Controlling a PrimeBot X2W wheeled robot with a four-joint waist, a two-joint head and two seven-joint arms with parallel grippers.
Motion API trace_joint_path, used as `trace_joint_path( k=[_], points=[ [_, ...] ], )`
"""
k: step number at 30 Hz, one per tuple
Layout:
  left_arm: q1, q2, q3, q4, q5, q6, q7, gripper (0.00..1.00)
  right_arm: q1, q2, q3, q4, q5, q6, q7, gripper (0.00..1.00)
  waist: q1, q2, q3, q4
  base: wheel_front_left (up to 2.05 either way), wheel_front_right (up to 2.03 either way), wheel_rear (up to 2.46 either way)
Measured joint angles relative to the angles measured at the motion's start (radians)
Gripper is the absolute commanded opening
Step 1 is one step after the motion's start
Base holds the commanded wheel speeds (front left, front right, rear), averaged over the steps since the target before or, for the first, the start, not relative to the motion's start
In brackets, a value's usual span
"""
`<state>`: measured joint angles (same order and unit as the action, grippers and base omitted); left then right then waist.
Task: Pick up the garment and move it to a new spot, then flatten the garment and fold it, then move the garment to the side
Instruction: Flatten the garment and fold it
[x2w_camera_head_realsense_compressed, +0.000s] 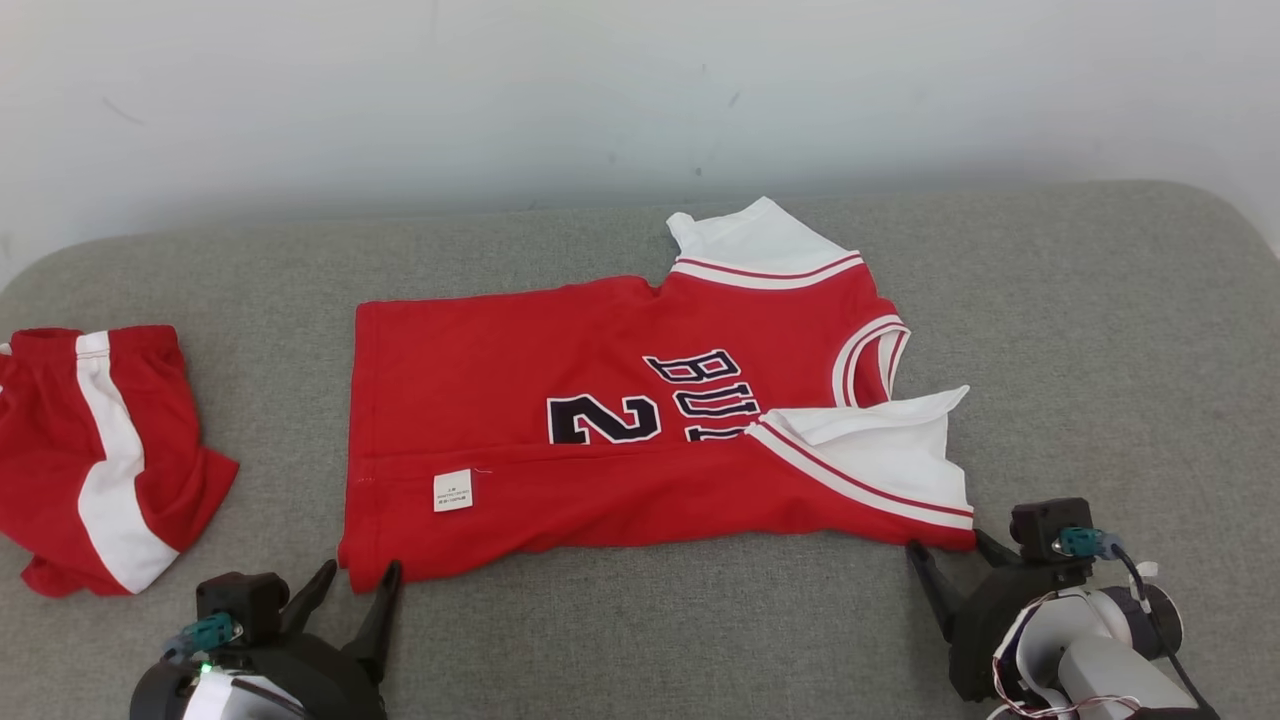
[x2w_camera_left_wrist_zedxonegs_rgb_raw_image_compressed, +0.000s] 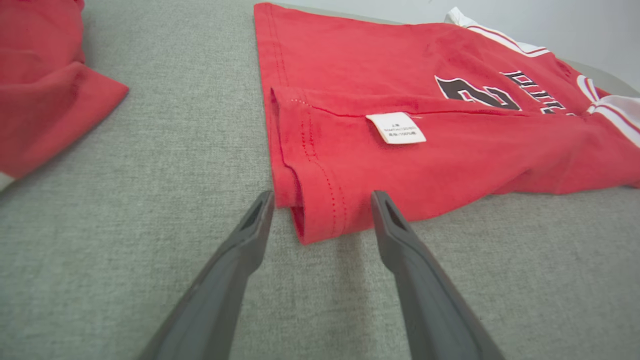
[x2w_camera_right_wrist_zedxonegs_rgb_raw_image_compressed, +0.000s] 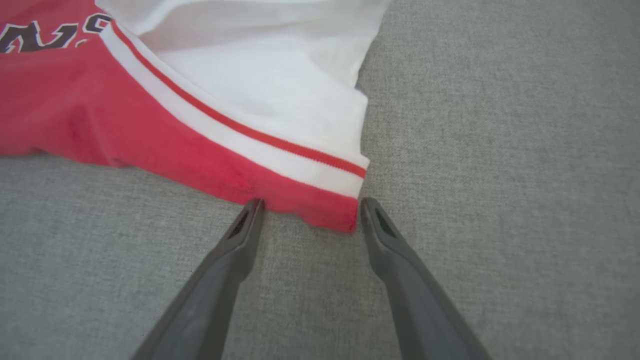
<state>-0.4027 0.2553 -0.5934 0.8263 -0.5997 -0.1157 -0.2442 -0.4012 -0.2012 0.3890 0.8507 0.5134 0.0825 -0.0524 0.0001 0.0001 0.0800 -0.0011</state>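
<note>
The garment (x2w_camera_head_realsense_compressed: 620, 440) is a red basketball jersey with white trim and dark lettering, lying on the grey cushion with its near long edge folded over, a white label showing. My left gripper (x2w_camera_head_realsense_compressed: 360, 578) stands open at the jersey's near left hem corner (x2w_camera_left_wrist_zedxonegs_rgb_raw_image_compressed: 320, 220), which lies between the fingertips. My right gripper (x2w_camera_head_realsense_compressed: 950, 550) is open too, its fingertips either side of the near right corner (x2w_camera_right_wrist_zedxonegs_rgb_raw_image_compressed: 340, 215), by the white shoulder panel (x2w_camera_right_wrist_zedxonegs_rgb_raw_image_compressed: 280, 95). Neither gripper holds any cloth.
Red shorts with a white stripe (x2w_camera_head_realsense_compressed: 100, 450) lie crumpled at the left edge of the cushion (x2w_camera_head_realsense_compressed: 1100, 350); they also appear in the left wrist view (x2w_camera_left_wrist_zedxonegs_rgb_raw_image_compressed: 45, 100). A pale wall rises behind. Bare grey fabric stretches to the right of the jersey.
</note>
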Motion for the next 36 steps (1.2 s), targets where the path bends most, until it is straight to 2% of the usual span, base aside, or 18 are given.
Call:
trace_joint_path(
  k=[4,5,6,7,8,9,23,29,36],
  points=[
    [-0.020,-0.001,-0.003,0.028,0.000,0.000,0.000,1.00,-0.015,0.001,0.005,0.013,-0.014,-0.004,0.000,1.00,0.0000,0.0000,0.006,-0.005,0.00,0.00,0.00],
    [-0.026,-0.002,-0.004,0.036,0.000,-0.001,0.000,1.00,-0.019,0.002,0.006,0.016,-0.014,-0.004,0.000,0.93,0.0000,0.0000,0.007,-0.006,0.00,0.00,0.00],
    [-0.033,-0.002,-0.008,0.048,0.000,-0.001,0.002,1.00,-0.020,0.002,0.007,0.017,-0.014,-0.005,0.000,0.44,0.0000,0.0000,0.008,-0.007,0.00,0.00,0.00],
    [-0.037,-0.001,-0.015,0.058,0.000,-0.002,0.006,0.95,-0.020,0.004,0.008,0.019,-0.015,-0.005,0.000,0.12,0.0000,-0.0001,0.009,-0.008,0.00,0.00,0.00],
    [-0.036,-0.001,-0.017,0.067,0.000,-0.008,0.006,0.53,-0.021,0.007,0.012,0.020,-0.020,-0.005,0.001,0.00,-0.0001,-0.0001,0.010,-0.009,0.00,0.00,0.00],
    [-0.035,-0.002,-0.018,0.072,-0.001,-0.008,0.006,0.00,-0.023,0.010,0.015,0.021,-0.023,-0.005,0.001,0.00,-0.0001,-0.0001,0.010,-0.012,0.00,0.00,0.00],
    [-0.035,-0.020,-0.051,0.121,-0.003,-0.009,0.005,0.00,-0.031,-0.010,-0.015,0.051,-0.006,0.002,-0.041,0.00,-0.0001,0.0000,-0.032,-0.013,0.00,0.00,0.00],
    [-0.022,-0.012,-0.066,0.115,-0.004,-0.009,0.004,0.00,0.016,-0.048,-0.040,0.041,0.025,0.016,-0.073,0.00,-0.0001,-0.0001,-0.072,-0.008,0.00,0.00,0.00],
    [0.061,0.004,-0.074,0.092,-0.012,-0.017,-0.003,0.00,0.076,-0.052,-0.034,0.005,0.032,0.026,-0.096,0.00,-0.0001,-0.0001,-0.114,-0.014,0.00,0.00,0.00]
  ],
)
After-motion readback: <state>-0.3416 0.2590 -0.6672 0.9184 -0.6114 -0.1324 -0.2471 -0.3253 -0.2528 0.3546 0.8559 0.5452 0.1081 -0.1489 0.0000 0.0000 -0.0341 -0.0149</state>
